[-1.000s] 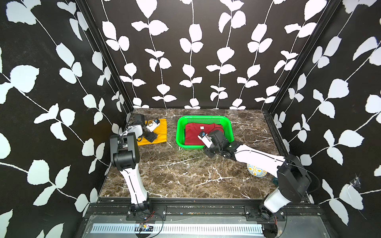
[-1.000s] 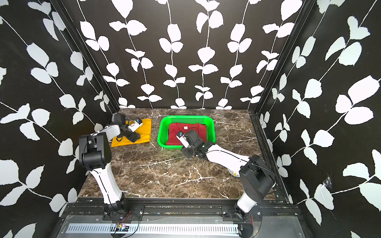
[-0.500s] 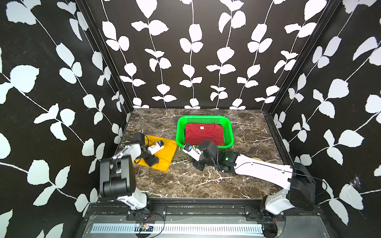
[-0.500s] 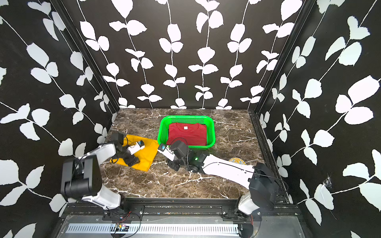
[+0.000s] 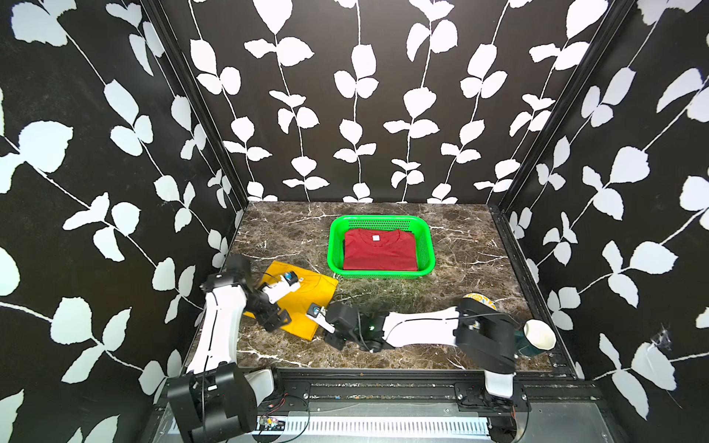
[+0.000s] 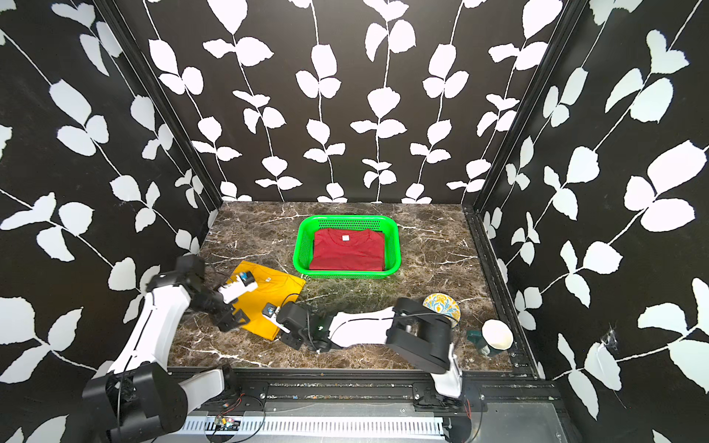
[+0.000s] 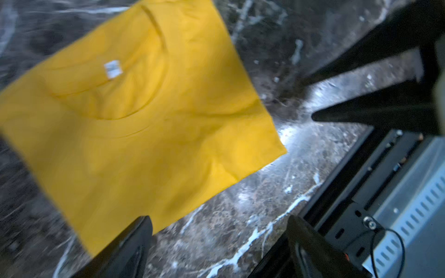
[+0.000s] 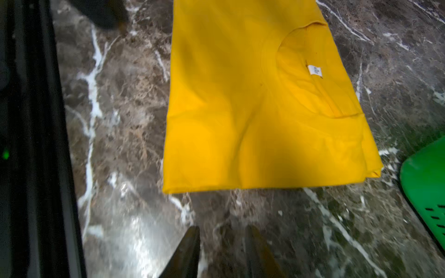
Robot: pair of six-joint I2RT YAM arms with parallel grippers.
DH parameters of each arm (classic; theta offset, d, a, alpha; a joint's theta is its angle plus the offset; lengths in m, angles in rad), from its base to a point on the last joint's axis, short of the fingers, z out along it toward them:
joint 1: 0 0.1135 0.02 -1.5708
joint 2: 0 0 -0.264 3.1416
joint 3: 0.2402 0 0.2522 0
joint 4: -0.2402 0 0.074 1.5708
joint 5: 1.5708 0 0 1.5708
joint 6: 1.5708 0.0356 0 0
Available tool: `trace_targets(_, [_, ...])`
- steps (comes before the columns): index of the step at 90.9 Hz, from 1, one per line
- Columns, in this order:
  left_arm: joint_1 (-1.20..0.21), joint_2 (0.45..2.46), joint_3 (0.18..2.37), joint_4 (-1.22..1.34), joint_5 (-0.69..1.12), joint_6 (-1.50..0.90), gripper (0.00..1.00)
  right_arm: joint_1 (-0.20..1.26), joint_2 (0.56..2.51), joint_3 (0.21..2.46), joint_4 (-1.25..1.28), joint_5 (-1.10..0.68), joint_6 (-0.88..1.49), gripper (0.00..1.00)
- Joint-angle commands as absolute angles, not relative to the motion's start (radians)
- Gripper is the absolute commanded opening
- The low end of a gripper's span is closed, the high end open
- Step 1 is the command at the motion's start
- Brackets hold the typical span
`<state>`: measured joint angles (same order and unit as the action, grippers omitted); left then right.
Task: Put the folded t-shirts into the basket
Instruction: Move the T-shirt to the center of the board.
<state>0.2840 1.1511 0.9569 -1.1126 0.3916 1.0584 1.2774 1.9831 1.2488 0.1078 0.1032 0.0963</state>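
Observation:
A yellow-orange folded t-shirt lies flat on the marble table at the front left. The dark red folded t-shirt rests inside the green basket farther back; a thin dark edge shows along its right side. My left gripper hovers open at the yellow shirt's front left edge, jaws wide with only marble between them. My right gripper stands open just off that shirt's front corner, holding nothing.
A small patterned round dish sits at the right, partly behind my right arm. A dark cup with a white inside lies at the front right corner. Black leaf-patterned walls close three sides, and a black rail runs along the front.
The yellow shirt has slid from the back left toward the front. My left gripper came forward with it and opened wider. My right arm pulled back from the basket to the shirt's front corner.

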Motion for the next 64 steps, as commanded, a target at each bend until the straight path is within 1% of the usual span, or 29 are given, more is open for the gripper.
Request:
trace_targets(1, [0.370,1.189,1.035,-1.060,0.407,0.916,0.91,1.292,2.038,1.353,0.244,0.161,0.183,0.35])
trace_targets(11, [0.416,1.256,1.108,-1.027,0.424,0.853,0.90,1.291,2.128,1.434,0.283,0.219,0.184,0.36])
trace_targets(21, [0.422,1.291,1.123,-0.970,0.425,0.816,0.90,1.291,2.244,1.558,0.216,0.255,0.148,0.36])
trace_targets(30, [0.422,1.312,1.119,-0.935,0.451,0.819,0.90,1.290,2.311,1.597,0.188,0.231,0.163,0.36])
trace_targets(38, [0.422,1.326,1.104,-0.890,0.449,0.820,0.89,1.285,2.315,1.591,0.117,0.160,0.207,0.35])
trace_targets(45, [0.422,1.329,1.077,-0.848,0.480,0.821,0.89,1.285,2.282,1.540,0.078,0.090,0.222,0.33])
trace_targets(52, [0.422,1.333,1.049,-0.823,0.540,0.828,0.89,1.287,2.200,1.416,0.065,0.050,0.246,0.32])
trace_targets(64, [0.410,1.353,1.032,-0.808,0.593,0.844,0.88,1.287,2.010,1.152,0.079,0.058,0.353,0.31])
